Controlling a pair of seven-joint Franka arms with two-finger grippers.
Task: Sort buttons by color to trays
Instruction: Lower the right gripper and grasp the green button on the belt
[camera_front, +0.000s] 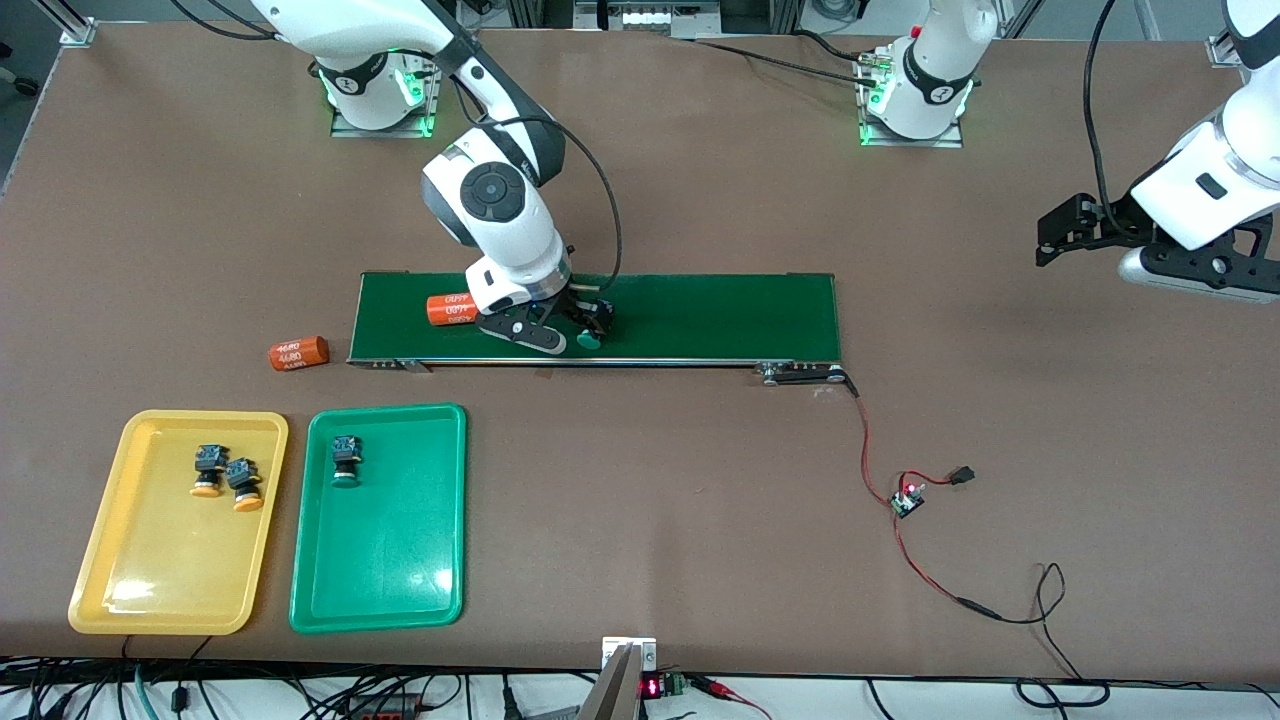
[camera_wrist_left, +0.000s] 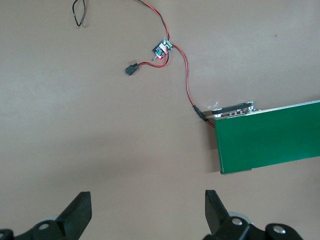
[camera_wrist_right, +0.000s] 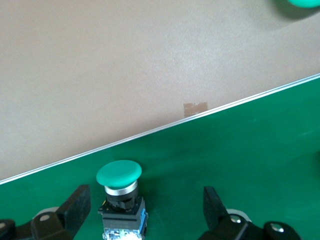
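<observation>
Over round-capped green button (camera_wrist_right: 119, 176), right hand (camera_wrist_right: 145, 205) spread above felt-flat belt (camera_front: 700, 315)

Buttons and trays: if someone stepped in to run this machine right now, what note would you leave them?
Right claw: open, above the conveyor belt, its fingers still over the last green button, not yet gripped.
Left claw: open, empty, waiting over bare table near the left arm's end of the belt.
Done: two orange buttons lie in the yellow tray; one green button lies in the green tray.
Left: close on the belt's green button and carry it to the green tray.
Ignore the two orange cylinders, one on the belt, one on the table.
</observation>
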